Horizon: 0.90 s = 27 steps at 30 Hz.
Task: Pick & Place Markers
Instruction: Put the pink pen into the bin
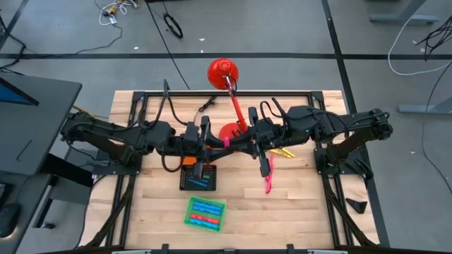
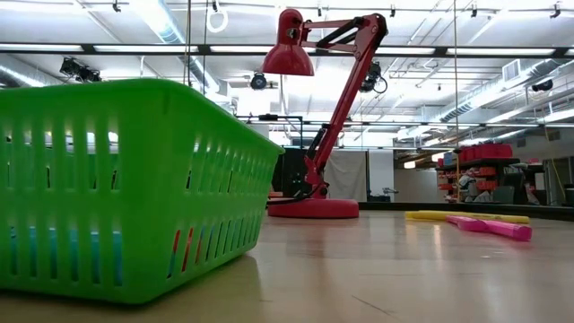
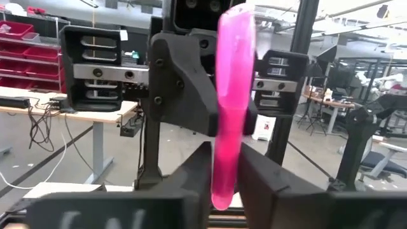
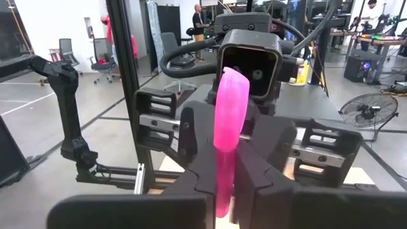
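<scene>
A pink marker (image 3: 229, 95) stands roughly upright in the air over the table's middle, held between both grippers. My left gripper (image 3: 226, 175) reaches in from the table's left and my right gripper (image 4: 226, 175) from its right; they meet tip to tip at the marker (image 1: 227, 141). More pink markers (image 1: 269, 180) and yellow markers (image 1: 282, 152) lie flat on the table below the right arm. A green basket (image 1: 205, 214) and a black tray (image 1: 198, 176) hold further markers. My left gripper pinches the pink marker's barrel (image 3: 221, 181) between its two fingers, coming level from the table's left with the fingers across the marker. The marker stands upright, clear of the table. My right gripper pinches the same marker's barrel (image 4: 224, 184) between its two fingers, coming level from the table's right, fingers across it. The marker's rounded end (image 4: 234, 79) sticks up past the fingers.
A red desk lamp (image 1: 224, 73) stands at the table's far middle, its base (image 1: 232, 131) just behind the grippers. In the low view the green basket (image 2: 126, 188) fills the left, with yellow (image 2: 466, 216) and pink (image 2: 493, 226) markers lying at the right.
</scene>
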Each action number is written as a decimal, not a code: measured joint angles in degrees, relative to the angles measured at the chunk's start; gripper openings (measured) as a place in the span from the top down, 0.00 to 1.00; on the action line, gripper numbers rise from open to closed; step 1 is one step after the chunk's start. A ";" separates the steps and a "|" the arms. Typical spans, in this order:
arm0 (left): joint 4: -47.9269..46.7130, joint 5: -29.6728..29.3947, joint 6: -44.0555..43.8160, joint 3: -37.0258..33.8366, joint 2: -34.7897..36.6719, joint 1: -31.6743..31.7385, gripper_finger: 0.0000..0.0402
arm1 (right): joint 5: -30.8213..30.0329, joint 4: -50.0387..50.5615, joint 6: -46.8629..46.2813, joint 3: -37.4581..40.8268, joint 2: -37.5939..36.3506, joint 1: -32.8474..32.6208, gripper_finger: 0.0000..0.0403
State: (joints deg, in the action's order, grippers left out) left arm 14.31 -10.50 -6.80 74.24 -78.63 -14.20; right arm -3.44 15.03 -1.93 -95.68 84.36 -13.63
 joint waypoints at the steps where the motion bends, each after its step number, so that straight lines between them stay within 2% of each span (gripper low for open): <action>1: 0.01 0.21 0.17 0.00 0.00 0.00 0.86 | 0.02 -0.02 -0.30 0.00 0.00 0.00 0.96; 3: -0.01 0.30 0.25 0.00 0.00 0.00 0.90 | 0.00 -0.02 -0.57 0.00 0.00 0.00 0.96; 7: -0.03 0.33 0.18 -0.01 0.10 0.00 0.90 | -0.05 -0.02 -0.39 0.00 0.00 0.00 0.93; 12: -1.48 0.32 -1.02 -0.04 0.59 0.00 0.90 | -0.79 0.17 0.39 0.02 -0.24 0.00 0.81; 17: -11.02 0.33 -3.55 0.00 2.56 0.66 0.90 | -0.74 0.88 1.41 0.01 -2.97 0.17 0.66; 20: -16.82 2.37 -5.93 0.49 2.64 2.06 0.90 | -0.62 3.48 1.24 -0.02 -4.21 0.74 0.59; 27: -38.64 5.88 -7.55 8.02 1.68 4.68 0.90 | -0.75 6.16 -1.31 0.00 -5.81 1.88 0.51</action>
State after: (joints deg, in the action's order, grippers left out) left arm -24.32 -4.61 -14.35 82.25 -76.95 -9.51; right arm -4.19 21.18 -3.24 -95.68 78.54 -11.75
